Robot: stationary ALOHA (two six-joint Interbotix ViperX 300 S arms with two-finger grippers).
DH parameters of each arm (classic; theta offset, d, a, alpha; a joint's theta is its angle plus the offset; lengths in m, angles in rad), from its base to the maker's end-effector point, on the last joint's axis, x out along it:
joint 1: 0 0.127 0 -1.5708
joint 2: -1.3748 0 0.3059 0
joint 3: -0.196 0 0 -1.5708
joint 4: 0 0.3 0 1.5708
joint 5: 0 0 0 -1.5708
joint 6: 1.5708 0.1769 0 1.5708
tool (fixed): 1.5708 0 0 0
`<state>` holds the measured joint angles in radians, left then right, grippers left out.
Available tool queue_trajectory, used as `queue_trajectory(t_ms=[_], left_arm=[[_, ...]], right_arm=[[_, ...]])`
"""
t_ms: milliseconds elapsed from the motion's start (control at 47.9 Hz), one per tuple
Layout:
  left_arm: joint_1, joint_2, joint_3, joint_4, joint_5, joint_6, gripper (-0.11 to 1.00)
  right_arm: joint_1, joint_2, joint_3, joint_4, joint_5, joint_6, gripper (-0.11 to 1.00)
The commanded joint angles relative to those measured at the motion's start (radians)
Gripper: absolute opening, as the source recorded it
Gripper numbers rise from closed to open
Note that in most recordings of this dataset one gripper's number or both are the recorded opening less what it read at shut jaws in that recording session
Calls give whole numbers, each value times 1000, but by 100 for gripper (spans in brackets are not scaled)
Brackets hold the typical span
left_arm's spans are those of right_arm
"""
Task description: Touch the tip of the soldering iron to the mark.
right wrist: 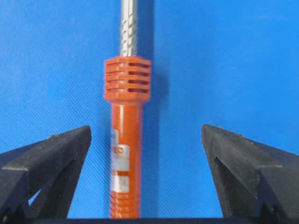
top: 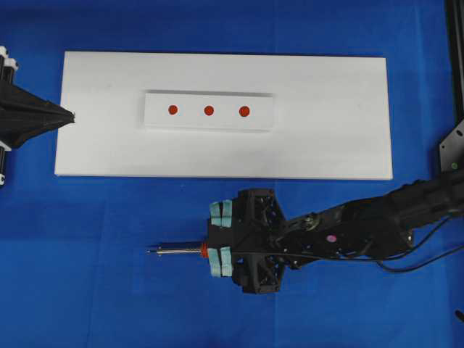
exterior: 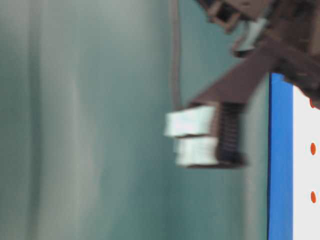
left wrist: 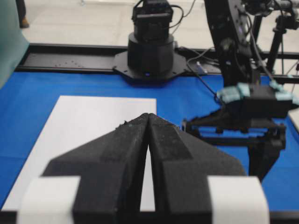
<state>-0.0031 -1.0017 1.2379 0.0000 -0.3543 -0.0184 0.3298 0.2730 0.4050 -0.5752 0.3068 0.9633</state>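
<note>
The soldering iron (top: 176, 251) lies flat on the blue cloth in front of the white board, its silver shaft pointing left. Its red-orange handle (right wrist: 125, 154) runs between the fingers of my right gripper (right wrist: 146, 133), which is open with both fingers apart from it. From overhead, my right gripper (top: 220, 238) straddles the handle's front end. Three red marks (top: 209, 110) sit in a row on a small white strip (top: 159, 119) on the board. My left gripper (top: 72, 115) is shut and empty at the board's left edge; its tips (left wrist: 148, 116) meet over the board.
The white board (top: 326, 138) lies across the middle of the blue cloth. A black frame post (top: 454, 87) stands at the right edge. The right arm's base (left wrist: 150, 51) stands at the far side in the left wrist view. The table-level view is blurred.
</note>
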Motion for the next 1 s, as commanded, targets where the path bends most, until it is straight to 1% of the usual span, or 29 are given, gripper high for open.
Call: queue_trajectory(t_ms=[0, 209, 355, 459, 522, 626, 689, 814, 876, 981], left_arm=[[-2, 6, -9, 2, -5, 0, 0], [-2, 6, -9, 2, -5, 0, 0], [-2, 6, -9, 2, -5, 0, 0], [-2, 8, -9, 2, -3, 0, 0], [-2, 6, -9, 2, -3, 0, 0], [-2, 6, -9, 2, -5, 0, 0], [-2, 8, -9, 2, -5, 0, 0], [-2, 8, -9, 2, -3, 0, 0], [-2, 8, -9, 2, -3, 0, 0], [-2, 8, -9, 2, -2, 0, 0]], right_arm=[[12, -101, -20, 2, 44, -5, 87], [41, -213, -14, -2, 140, -6, 87], [41, -224, -12, -3, 172, -8, 87], [37, -224, -12, -14, 175, -8, 87], [21, -224, -12, -28, 178, -9, 86], [-23, -230, -5, -49, 176, -12, 86], [-67, -238, 5, -58, 173, -23, 85], [-166, -261, 23, -63, 158, -78, 85], [-233, -273, 38, -61, 140, -124, 85], [-328, -291, 58, -57, 95, -173, 85]])
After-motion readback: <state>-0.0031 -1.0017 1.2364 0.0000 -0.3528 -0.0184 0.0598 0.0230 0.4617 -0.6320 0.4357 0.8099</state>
